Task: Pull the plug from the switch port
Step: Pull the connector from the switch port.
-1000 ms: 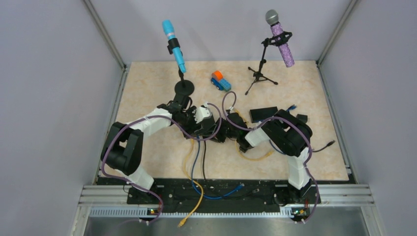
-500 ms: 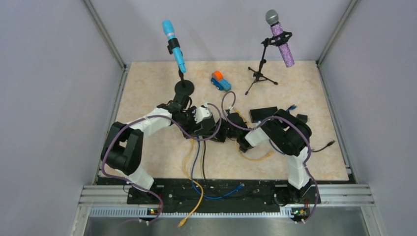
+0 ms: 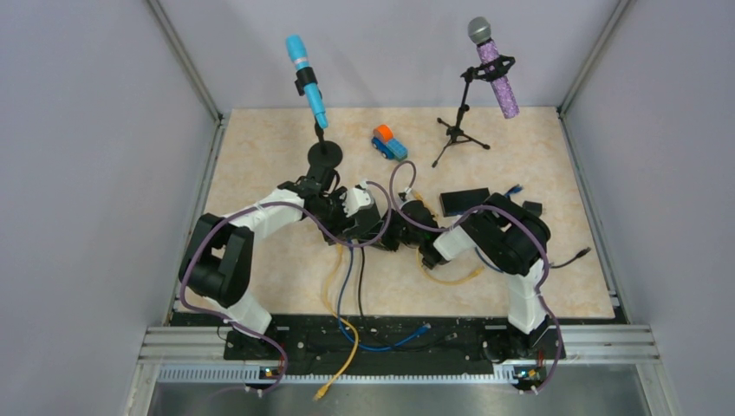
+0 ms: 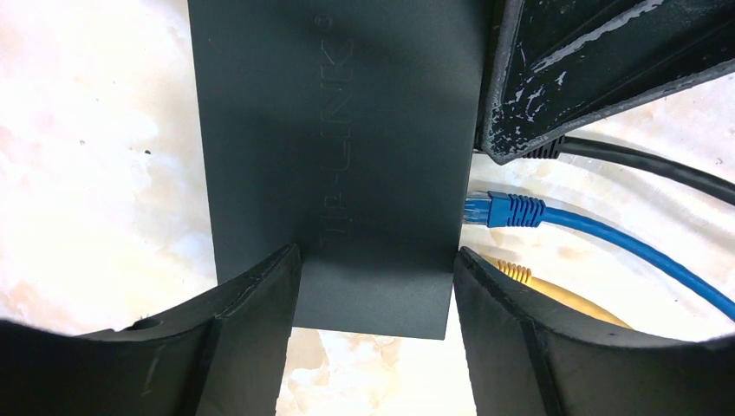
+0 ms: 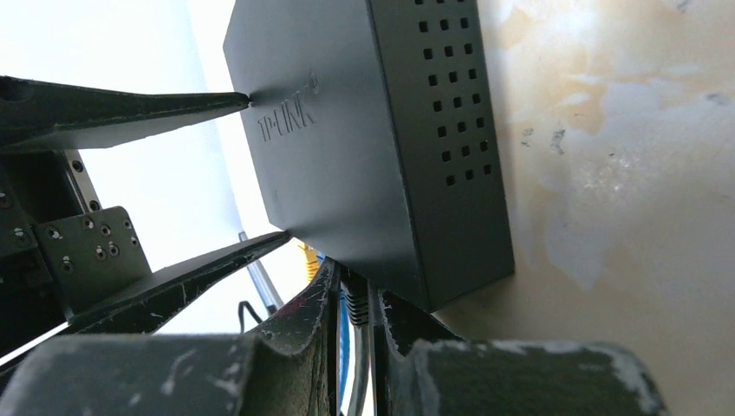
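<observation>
The black TP-LINK switch (image 4: 338, 130) lies flat on the marbled table. My left gripper (image 4: 377, 256) is part open at it, one finger against each long side near its end. A blue plug (image 4: 503, 210) sits in a port on the switch's near side, with a yellow cable (image 4: 555, 295) just beside it. My right gripper (image 5: 357, 286) is shut on a black plug (image 5: 355, 305) at the switch's (image 5: 373, 139) port face. Its cable (image 4: 641, 160) runs off toward the near edge. In the top view both grippers meet mid-table, left (image 3: 362, 227) and right (image 3: 400, 232), hiding the switch.
A blue microphone (image 3: 308, 82) on a round base stands just behind the left arm. A purple microphone (image 3: 496, 74) on a tripod and a toy truck (image 3: 389, 142) are at the back. A black box (image 3: 464, 201) lies by the right arm. Cables (image 3: 347, 286) trail toward the near edge.
The right gripper's jaws have drawn together on the black plug. Both arms otherwise stay where they were at the switch.
</observation>
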Robot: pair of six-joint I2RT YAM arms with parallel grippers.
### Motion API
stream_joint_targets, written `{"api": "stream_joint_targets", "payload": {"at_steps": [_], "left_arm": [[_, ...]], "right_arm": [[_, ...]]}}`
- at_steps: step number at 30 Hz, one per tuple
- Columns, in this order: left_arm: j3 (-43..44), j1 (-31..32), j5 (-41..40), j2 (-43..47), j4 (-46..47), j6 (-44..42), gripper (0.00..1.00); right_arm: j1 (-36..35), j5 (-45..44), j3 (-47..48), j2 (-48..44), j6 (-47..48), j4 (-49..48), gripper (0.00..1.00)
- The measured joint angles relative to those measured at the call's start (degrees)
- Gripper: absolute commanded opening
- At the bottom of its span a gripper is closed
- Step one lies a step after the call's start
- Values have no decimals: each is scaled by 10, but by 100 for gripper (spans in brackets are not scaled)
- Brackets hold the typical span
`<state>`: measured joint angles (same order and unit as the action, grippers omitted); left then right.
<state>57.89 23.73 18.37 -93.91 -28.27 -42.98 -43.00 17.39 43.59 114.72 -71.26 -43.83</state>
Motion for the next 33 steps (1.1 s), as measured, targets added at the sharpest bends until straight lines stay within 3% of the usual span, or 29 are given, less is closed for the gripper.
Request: {"api": "stream_joint_targets", "payload": {"at_steps": [14,17,20,33], "left_arm": [[3,0,1,-2,-1,7,69],[5,0,2,-4,-3,7,69],[5,0,2,-4,-4,6,69],[5,0,2,-4,-5,5,68]], "right_arm": [[0,0,6,-10,29,27,2],[0,2,8,-10,28,30,27],[0,3,8,-11,18,26,32],[1,0,7,0,-20,12,22]]}}
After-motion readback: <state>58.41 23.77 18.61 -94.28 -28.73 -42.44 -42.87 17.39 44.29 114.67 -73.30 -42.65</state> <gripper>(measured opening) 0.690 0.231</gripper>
